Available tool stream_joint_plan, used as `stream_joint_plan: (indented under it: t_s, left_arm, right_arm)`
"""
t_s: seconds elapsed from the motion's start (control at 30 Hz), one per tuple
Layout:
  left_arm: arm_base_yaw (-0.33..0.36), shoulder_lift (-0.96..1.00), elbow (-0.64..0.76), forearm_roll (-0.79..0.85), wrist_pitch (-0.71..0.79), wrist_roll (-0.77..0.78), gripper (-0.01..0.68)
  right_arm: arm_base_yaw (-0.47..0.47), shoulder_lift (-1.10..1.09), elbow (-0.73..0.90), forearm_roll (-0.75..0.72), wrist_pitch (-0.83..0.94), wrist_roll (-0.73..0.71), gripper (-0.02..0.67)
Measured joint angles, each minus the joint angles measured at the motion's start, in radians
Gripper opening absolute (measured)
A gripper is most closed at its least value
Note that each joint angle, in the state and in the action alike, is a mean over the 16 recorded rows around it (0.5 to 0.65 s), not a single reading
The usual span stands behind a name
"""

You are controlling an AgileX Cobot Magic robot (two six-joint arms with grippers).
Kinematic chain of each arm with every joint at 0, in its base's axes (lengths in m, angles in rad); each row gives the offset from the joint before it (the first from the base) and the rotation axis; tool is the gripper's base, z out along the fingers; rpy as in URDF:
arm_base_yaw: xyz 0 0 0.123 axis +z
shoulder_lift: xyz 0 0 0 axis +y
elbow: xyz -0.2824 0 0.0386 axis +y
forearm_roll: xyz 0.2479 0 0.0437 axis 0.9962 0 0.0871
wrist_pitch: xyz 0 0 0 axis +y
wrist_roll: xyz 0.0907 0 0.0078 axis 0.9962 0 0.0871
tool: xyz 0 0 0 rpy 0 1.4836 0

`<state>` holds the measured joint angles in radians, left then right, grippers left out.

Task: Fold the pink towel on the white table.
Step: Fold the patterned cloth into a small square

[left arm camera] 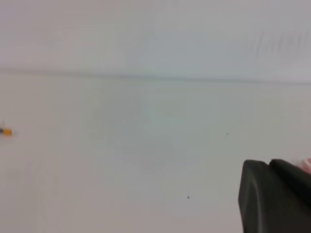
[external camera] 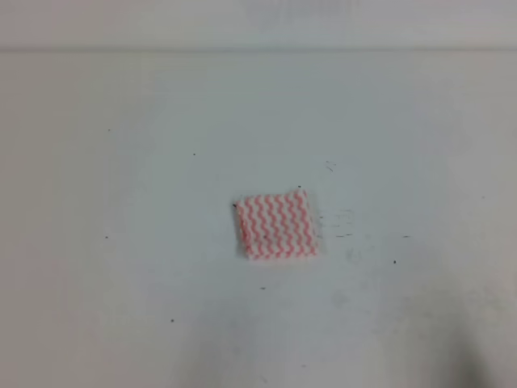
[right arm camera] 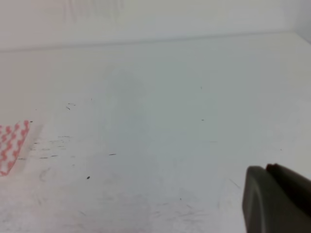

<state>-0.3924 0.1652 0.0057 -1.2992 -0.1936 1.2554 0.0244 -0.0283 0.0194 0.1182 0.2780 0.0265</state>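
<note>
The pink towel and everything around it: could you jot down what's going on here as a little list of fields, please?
Towel: pink towel, a small compact square, lying flat near the table's middle
Surface: white table with small dark specks and scuffs
Left gripper: only a dark part shows at the wrist view's corner; open or shut unclear
Right gripper: likewise, unclear
Contact: nothing touches the towel
Arms in overhead view: none visible

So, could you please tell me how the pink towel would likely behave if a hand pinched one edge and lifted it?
The pink towel looks thin and lies flat in a small folded square, so it would probably droop and partly unfold. It seems light. Pushed sideways on the smooth white table, it may slide or bunch rather than hold its shape.
</note>
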Motion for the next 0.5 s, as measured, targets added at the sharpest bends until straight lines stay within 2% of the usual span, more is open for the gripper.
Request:
stream_joint_plan:
  t_s: [0.13, 0.33, 0.5]
  left_arm:
    - [0.053, -0.034, 0.0, 0.307, 0.063, -0.252, -0.001]
    - [0.157, -0.105, 0.0, 0.831, 0.238, -0.733, -0.001]
    - [0.225, -0.159, 0.0, 1.138, 0.37, -1.051, -0.001]
  right_arm:
    - [0.0, 0.001, -0.001, 0.001, 0.001, 0.0, -0.018]
    - [0.0, -0.001, 0.001, 0.001, -0.001, 0.001, -0.018]
    - [0.0, -0.002, 0.002, 0.0, -0.003, 0.002, -0.018]
